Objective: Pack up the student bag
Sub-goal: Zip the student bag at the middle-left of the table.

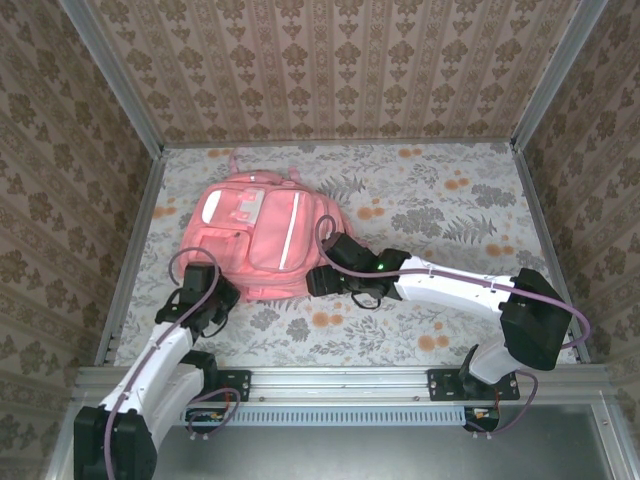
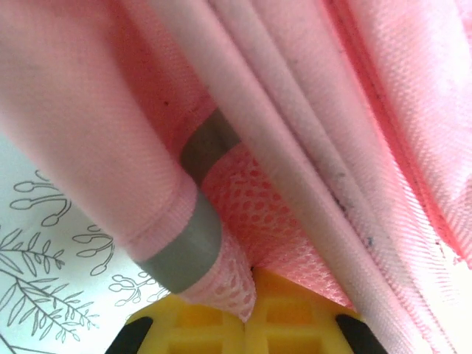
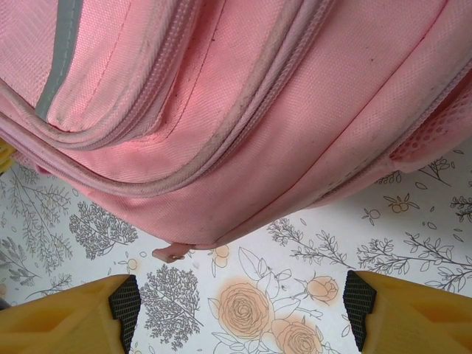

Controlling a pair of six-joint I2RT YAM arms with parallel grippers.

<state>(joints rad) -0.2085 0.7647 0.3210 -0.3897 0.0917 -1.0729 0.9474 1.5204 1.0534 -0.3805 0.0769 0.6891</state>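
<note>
Student bag (image 1: 262,240) lying lengthwise, top farthest; left gripper (image 2: 247,324) pinching its near-left mesh corner, right gripper (image 3: 240,302) hovering wide beside its near-right edge.

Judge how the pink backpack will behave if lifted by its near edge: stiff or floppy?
Probably floppy: the student bag lies slumped, its fabric in loose folds where the left claw pinches it. Likely light, since it looks slack, not stuffed. The coarse weave should resist slipping.
</note>
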